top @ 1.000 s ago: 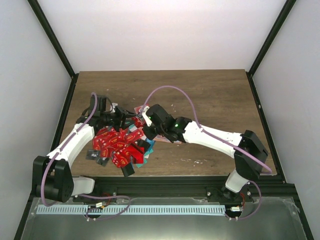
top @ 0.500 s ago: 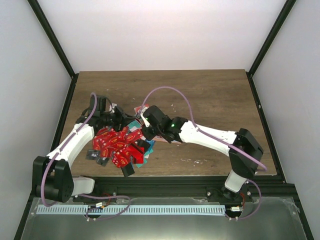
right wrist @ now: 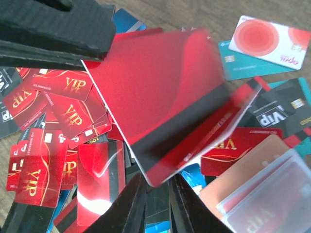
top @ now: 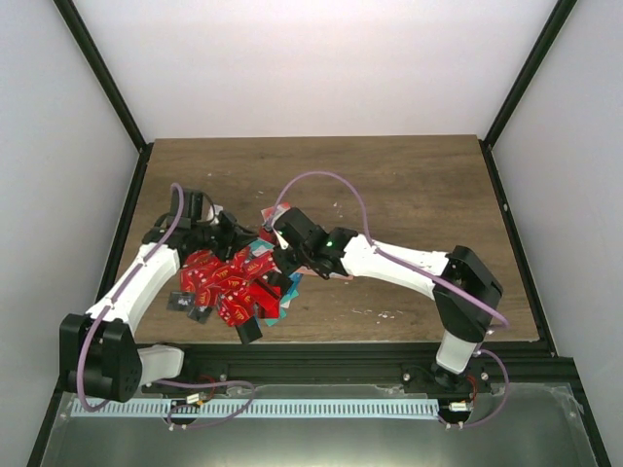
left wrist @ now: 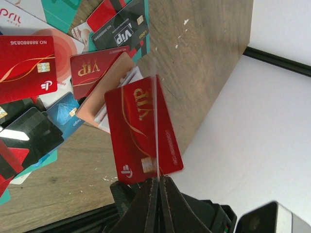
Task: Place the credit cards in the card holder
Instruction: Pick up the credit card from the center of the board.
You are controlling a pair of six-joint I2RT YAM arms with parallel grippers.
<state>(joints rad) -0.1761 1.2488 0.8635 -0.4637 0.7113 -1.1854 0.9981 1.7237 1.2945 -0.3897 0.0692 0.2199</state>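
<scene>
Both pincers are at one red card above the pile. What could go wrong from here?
1. The red card is pinched at one edge by the left pincer while the jaws of the right pincer stand apart around its corner; it could swing or drop into the pile.
2. The card holder lies uncovered at the edge of that pile, so sliding a card in may shove it or snag a neighbour.

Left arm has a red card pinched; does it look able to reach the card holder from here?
Probably yes. In the left wrist view the card holder lies just beyond the red card in the left fingers; the right fingers crowd that card's near corner.
</scene>
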